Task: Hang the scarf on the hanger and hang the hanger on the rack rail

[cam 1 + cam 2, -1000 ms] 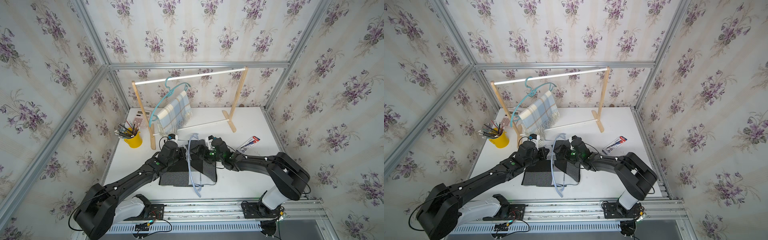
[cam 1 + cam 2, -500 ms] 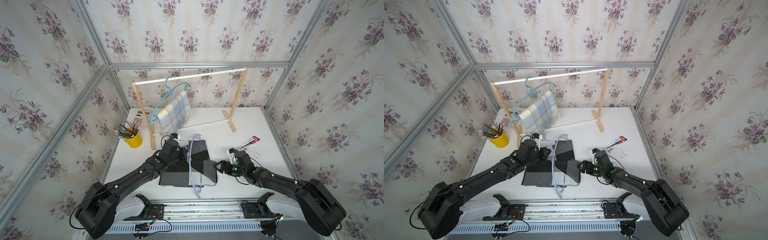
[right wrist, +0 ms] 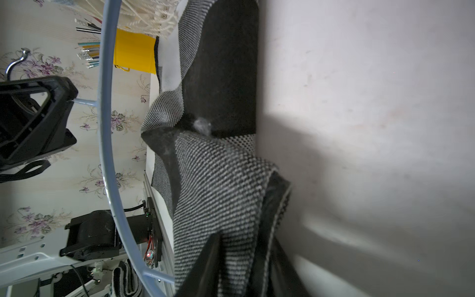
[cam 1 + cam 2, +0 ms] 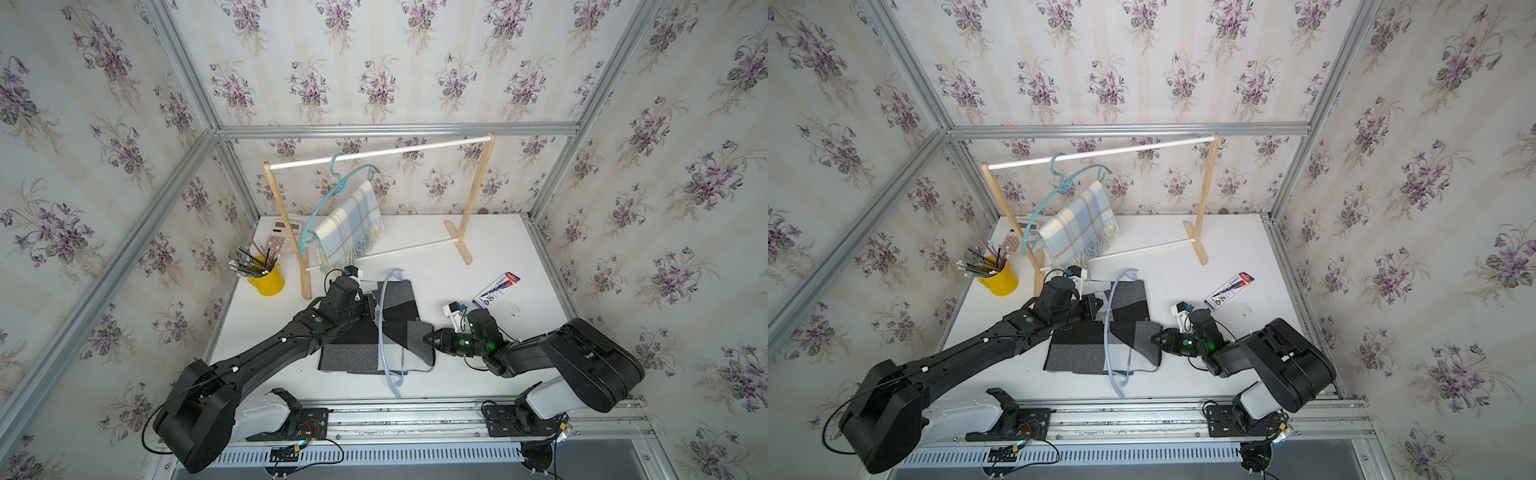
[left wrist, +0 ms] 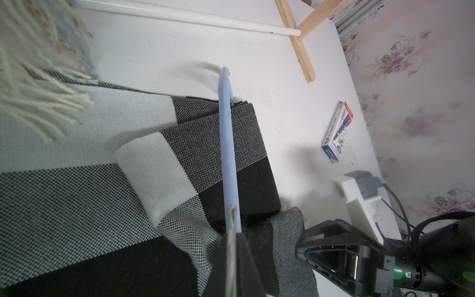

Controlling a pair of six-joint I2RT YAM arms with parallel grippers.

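Note:
A grey, black and white scarf (image 4: 353,359) (image 4: 1077,357) lies folded on the white table. Across it lies a pale blue hanger (image 4: 381,328) (image 4: 1106,332), running from the far side toward the front edge. My left gripper (image 4: 372,308) (image 5: 232,244) is shut on the hanger's neck at the scarf's left side; the hanger bar (image 5: 227,141) runs straight out from the jaws. My right gripper (image 4: 428,337) (image 4: 1156,337) (image 3: 244,257) sits low at the scarf's right edge, with a fold of the scarf (image 3: 218,180) pinched between its fingers.
A wooden rack (image 4: 478,187) stands at the back, carrying a teal hanger (image 4: 332,195) with a blue plaid scarf (image 4: 349,224). A yellow pencil cup (image 4: 266,280) and a calculator (image 4: 282,237) sit at back left, a pen box (image 4: 496,289) to the right.
My right arm pulled back from the scarf's middle to its right edge and its jaws closed on the fabric. The left arm and hanger stayed put.

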